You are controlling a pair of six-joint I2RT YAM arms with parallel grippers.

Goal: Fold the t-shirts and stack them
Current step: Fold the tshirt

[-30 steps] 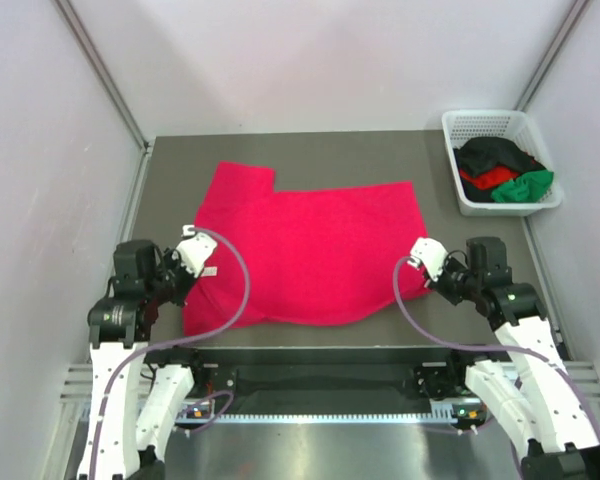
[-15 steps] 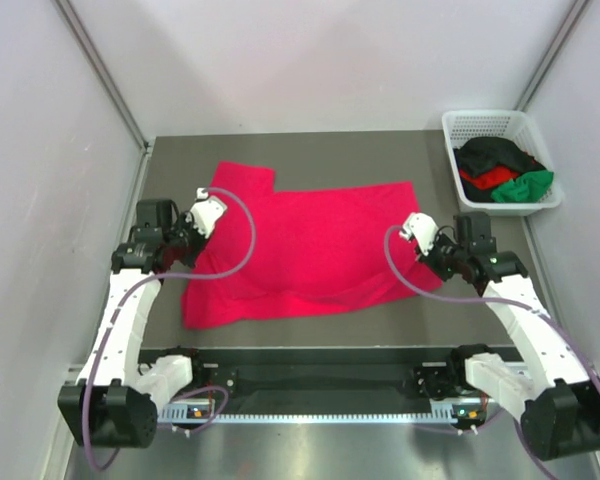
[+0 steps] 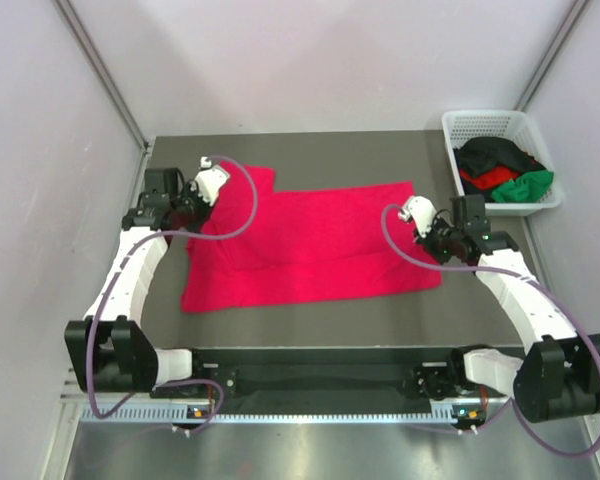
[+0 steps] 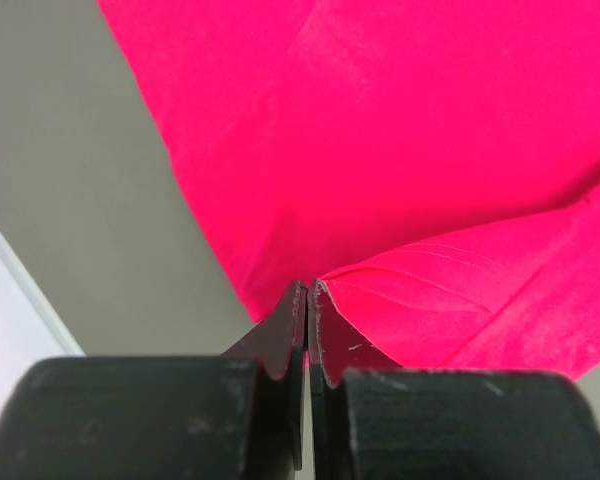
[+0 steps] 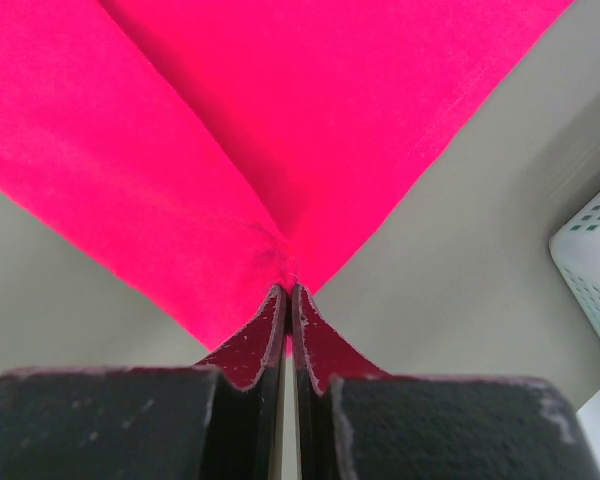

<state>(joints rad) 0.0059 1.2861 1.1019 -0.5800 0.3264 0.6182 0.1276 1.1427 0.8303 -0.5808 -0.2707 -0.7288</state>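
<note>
A crimson-pink t-shirt (image 3: 310, 245) lies spread on the grey table (image 3: 380, 155). Its near edge is lifted and carried toward the far edge. My left gripper (image 3: 212, 183) is shut on the shirt's left edge; in the left wrist view the jaws (image 4: 308, 288) pinch a fold of pink cloth (image 4: 400, 150). My right gripper (image 3: 417, 213) is shut on the shirt's right edge; in the right wrist view the jaws (image 5: 288, 290) pinch a corner of cloth (image 5: 230, 120). Black, red and green shirts (image 3: 500, 172) lie bunched in a basket.
A white plastic mesh basket (image 3: 458, 190) stands at the table's far right corner; its wall shows in the right wrist view (image 5: 595, 250). Pale walls close in the table on three sides. A metal rail runs along the left table edge (image 3: 138, 190).
Both grippers have moved away from the near edge toward the back, pulling the shirt's near edge up and over the rest. The shirt now looks narrower front to back.
</note>
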